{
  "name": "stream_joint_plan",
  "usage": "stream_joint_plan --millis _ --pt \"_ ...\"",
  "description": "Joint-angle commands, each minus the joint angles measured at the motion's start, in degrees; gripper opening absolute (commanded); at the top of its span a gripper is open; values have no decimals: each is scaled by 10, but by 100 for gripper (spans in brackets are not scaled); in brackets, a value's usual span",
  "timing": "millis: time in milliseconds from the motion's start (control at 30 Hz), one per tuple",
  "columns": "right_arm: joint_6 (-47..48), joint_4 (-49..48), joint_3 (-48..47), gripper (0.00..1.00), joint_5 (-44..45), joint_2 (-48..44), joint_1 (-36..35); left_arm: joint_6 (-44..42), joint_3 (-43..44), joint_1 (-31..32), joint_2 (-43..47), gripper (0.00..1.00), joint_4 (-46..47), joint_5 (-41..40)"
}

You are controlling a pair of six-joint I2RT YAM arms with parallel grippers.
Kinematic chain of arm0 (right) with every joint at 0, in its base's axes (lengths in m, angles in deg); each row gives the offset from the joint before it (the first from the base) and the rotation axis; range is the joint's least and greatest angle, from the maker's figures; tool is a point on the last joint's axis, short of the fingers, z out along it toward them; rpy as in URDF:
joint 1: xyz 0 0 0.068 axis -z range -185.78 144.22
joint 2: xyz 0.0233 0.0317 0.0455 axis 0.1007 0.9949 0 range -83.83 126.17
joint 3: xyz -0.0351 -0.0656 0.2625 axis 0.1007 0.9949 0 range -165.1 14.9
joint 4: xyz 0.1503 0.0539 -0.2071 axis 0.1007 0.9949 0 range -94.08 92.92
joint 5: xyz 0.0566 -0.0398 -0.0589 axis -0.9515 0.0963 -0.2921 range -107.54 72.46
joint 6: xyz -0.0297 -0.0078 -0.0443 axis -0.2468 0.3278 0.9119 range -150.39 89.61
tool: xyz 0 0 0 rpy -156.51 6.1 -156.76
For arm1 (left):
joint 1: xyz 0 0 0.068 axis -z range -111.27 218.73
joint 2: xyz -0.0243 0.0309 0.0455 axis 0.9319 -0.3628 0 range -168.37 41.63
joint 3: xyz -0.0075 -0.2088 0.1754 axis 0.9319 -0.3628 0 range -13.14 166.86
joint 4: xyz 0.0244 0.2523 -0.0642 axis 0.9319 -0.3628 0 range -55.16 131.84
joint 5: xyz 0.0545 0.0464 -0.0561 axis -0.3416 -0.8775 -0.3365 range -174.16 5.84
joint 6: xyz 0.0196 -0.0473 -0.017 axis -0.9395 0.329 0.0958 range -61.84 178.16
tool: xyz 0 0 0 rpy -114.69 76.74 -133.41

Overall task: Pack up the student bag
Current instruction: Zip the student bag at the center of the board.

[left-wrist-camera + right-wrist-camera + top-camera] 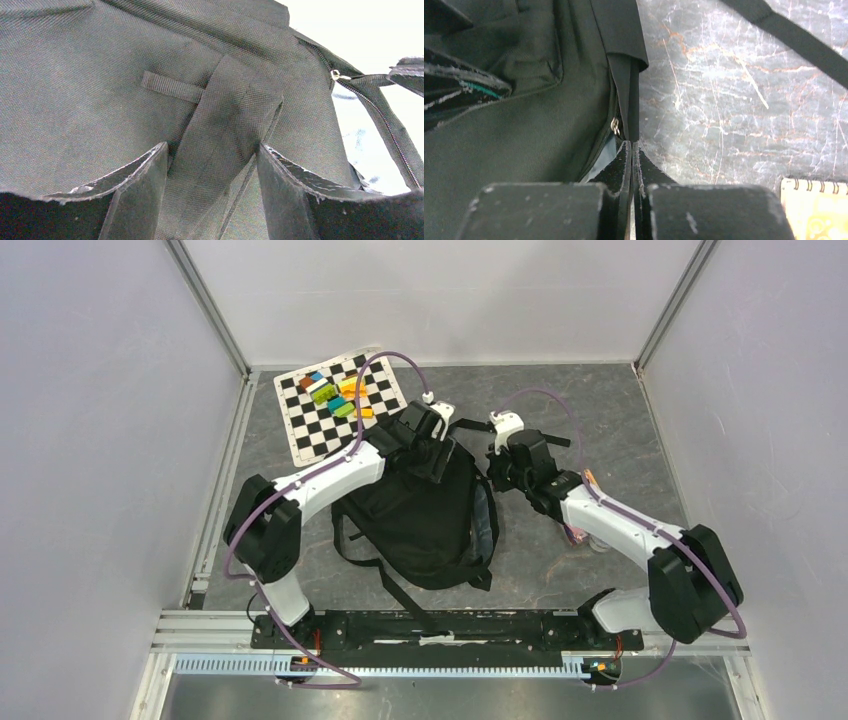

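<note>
Unzipping appears underway on the student bag [430, 530] lying mid-table: left gripper [211, 147] hangs spread astride a top strap [225, 115], right gripper [631, 145] clenches the zipper pull tab [629, 100], which next calls for a steady tug along the track.

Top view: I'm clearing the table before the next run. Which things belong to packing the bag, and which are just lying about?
Job: large black soft fabric backpack; probably the yellow spiral-bound notebook near it.
Lying about, apparently: black-and-white checkered mat; small coloured blocks on it.
</note>
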Motion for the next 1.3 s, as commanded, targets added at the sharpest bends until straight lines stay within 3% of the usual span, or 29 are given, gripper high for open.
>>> stream_joint_plan --millis 0,400,967,1267 --pt "-21 2 30 0 -4 -53 -1 25 0 -3 -7 70 22 6" --pt "-70 55 126 0 -18 -182 -34 33 2 -3 -13 70 21 11" --pt "-194 164 169 0 15 -315 -161 39 -2 -3 -19 70 25 14" --pt "-238 225 139 0 9 -353 -206 44 0 -3 -24 69 25 13"
